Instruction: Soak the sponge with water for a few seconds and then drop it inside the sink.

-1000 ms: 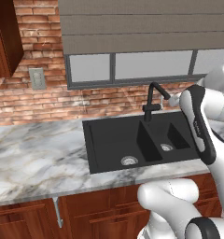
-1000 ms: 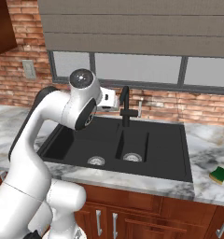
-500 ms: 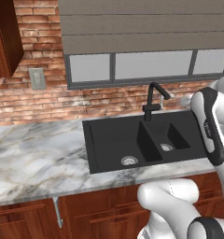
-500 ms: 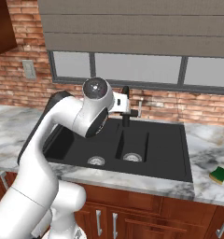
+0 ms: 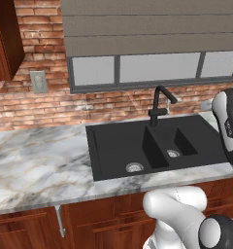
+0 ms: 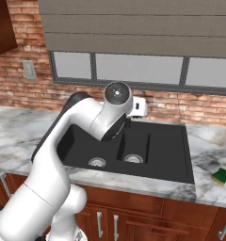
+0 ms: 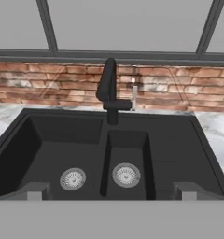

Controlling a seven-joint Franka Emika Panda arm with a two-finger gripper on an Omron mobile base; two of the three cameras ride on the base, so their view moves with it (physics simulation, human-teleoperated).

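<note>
fingers [image 7: 33,191]: two tips spread wide apart, nothing between them, over the sink [image 7: 179,144]
sponge [image 6: 221,176]: on the worktop [image 6: 213,190] right of the sink, well apart from the fingers
handling: likely light, soft; pinch across its short sides
hard to tell: no water visible at the faucet [image 7: 108,89]
</note>
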